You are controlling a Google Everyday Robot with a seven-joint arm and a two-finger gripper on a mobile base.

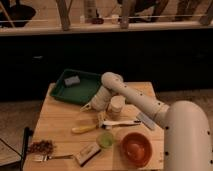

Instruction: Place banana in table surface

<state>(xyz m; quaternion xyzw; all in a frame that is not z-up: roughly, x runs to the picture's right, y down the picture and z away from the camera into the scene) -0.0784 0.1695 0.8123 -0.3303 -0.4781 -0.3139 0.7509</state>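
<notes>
The yellow banana point(85, 128) lies flat on the light wooden table surface point(57, 122), left of centre, with its darker tip pointing left. My gripper point(89, 106) hangs at the end of the white arm that reaches in from the lower right. It sits above and just behind the banana, near the front edge of the green tray, apart from the fruit. Nothing shows in the gripper.
A dark green tray point(90, 90) holding a grey sponge point(72, 80) sits at the table's back left. A white-handled knife point(121, 123), a pale green cup point(105, 139), an orange bowl point(136, 148), a tan cylinder point(117, 106), a fork point(50, 157) and a small block point(87, 153) lie around the banana.
</notes>
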